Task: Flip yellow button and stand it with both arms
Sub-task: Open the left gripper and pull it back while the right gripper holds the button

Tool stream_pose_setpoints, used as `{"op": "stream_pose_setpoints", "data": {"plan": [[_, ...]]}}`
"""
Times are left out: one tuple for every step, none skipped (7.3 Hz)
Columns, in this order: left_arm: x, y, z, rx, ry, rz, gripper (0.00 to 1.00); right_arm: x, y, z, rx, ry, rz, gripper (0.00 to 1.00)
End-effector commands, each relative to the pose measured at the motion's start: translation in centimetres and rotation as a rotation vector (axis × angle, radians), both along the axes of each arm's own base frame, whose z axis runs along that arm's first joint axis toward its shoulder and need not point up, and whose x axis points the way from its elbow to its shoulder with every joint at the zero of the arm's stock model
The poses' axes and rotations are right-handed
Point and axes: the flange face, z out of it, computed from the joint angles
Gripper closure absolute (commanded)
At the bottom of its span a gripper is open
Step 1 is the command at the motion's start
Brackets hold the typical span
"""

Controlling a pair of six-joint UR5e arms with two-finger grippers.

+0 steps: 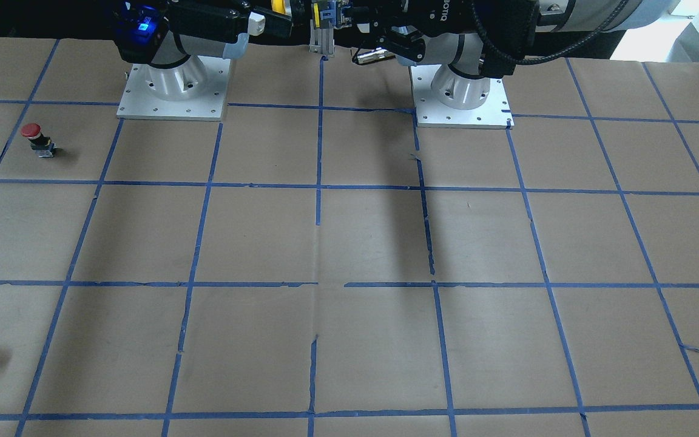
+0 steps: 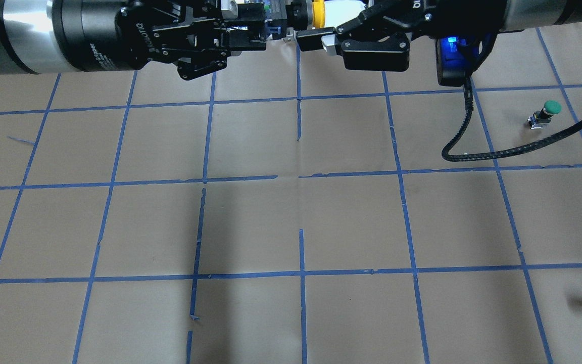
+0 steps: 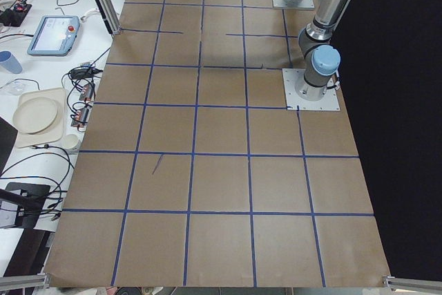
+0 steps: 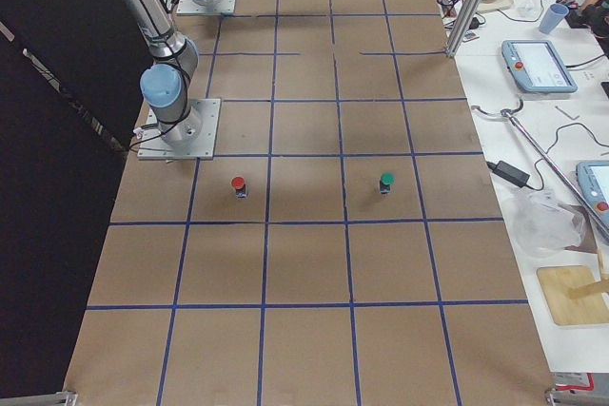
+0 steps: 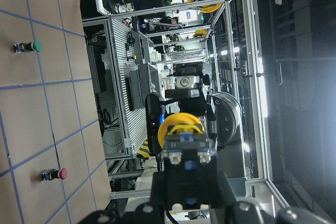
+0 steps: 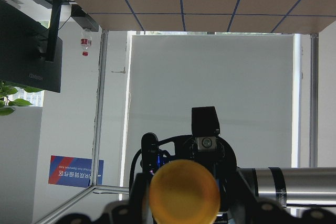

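Yellow button (image 5: 181,125) is in mid-air between the 2 grippers, well above the table (image 2: 250,151), its axis lying horizontal. Judged light, rigid plastic. The cap is smooth and rounded, likely slippery, so the squared contact block is the surer hold, with flat faces to the pads. Left gripper (image 2: 263,34) clamps that block, jaws narrow. Right gripper (image 2: 321,28) faces it with jaws wide, 1 finger either side of the cap, seemingly not touching it.
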Motion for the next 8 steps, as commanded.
{"op": "stream_pose_setpoints", "data": {"plan": [[0.0, 0.2, 0.1, -0.002, -0.001, -0.002, 0.90, 0.0, 0.0, 0.0, 0.002, -0.004, 0.000, 0.91], [0.0, 0.2, 0.1, -0.002, -0.002, -0.003, 0.68, 0.0, 0.0, 0.0, 0.001, -0.004, 0.000, 0.93], [0.0, 0.3, 0.2, 0.000, -0.006, -0.008, 0.01, 0.0, 0.0, 0.0, 0.001, -0.004, 0.000, 0.93], [0.0, 0.5, 0.0, 0.002, -0.024, -0.034, 0.00, 0.0, 0.0, 0.1, -0.002, -0.004, 0.000, 0.93], [0.0, 0.6, 0.2, -0.001, -0.034, -0.046, 0.00, -0.1, -0.1, 0.1, -0.001, -0.003, -0.002, 0.94], [0.3, 0.5, 0.5, 0.005, -0.037, -0.043, 0.00, -0.2, -0.1, 0.0, 0.004, -0.001, -0.006, 0.94], [1.1, 0.4, 0.2, 0.011, -0.064, -0.063, 0.00, -0.6, -0.3, 0.0, -0.001, 0.010, -0.014, 0.94], [2.0, -0.3, 0.1, 0.028, -0.076, -0.057, 0.00, -1.7, -0.7, 0.0, -0.012, 0.042, -0.037, 0.94]]}}
